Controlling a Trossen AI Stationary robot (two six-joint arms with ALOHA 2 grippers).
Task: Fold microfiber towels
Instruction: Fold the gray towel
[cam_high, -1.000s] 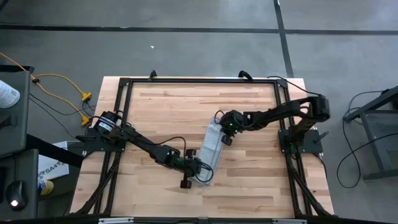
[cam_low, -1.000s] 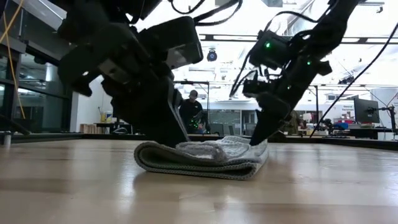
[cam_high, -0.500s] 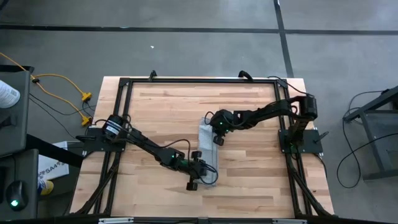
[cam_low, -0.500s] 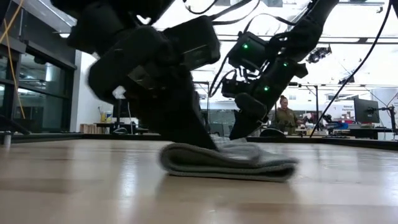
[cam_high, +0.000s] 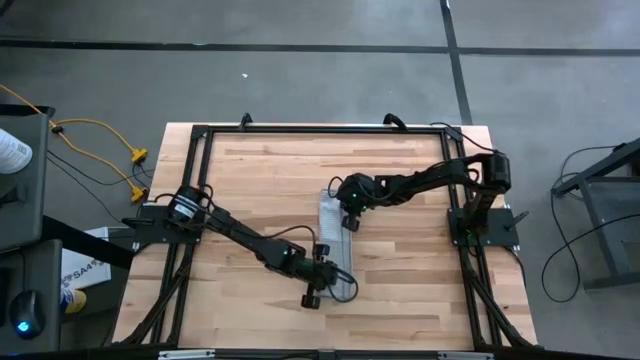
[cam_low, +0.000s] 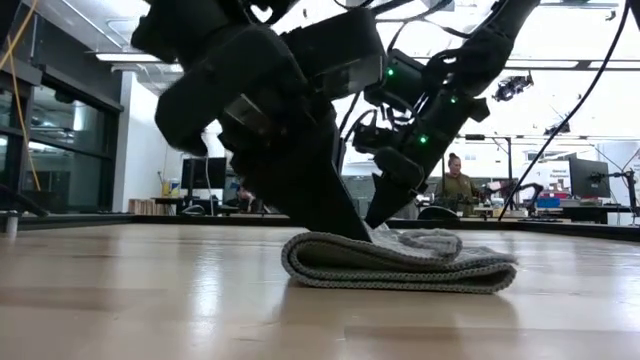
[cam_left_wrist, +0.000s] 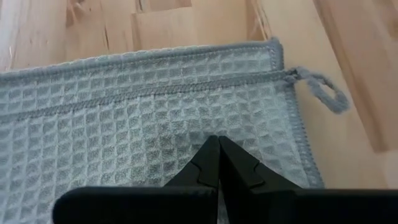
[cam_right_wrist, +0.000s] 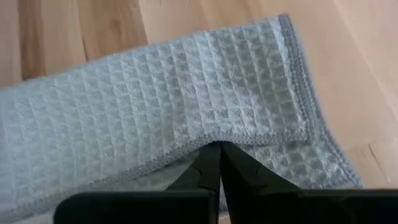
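Light grey-blue waffle-textured microfiber towel lies folded in a narrow strip at mid-counter, running from 12 toward 5 o'clock on the pale wooden counter. Left pincer clenched, tips pressed on the towel's 5 o'clock end. Right pincer clenched, pressing the towel's 12 o'clock end.

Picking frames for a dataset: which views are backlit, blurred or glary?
Low view: bright ceiling lights behind turn both arms into silhouettes, the table shows sheen, and the towel stays readable. Wrist views: evenly lit, towel weave crisp, the left tool slightly soft. High view: flat light, no glare.
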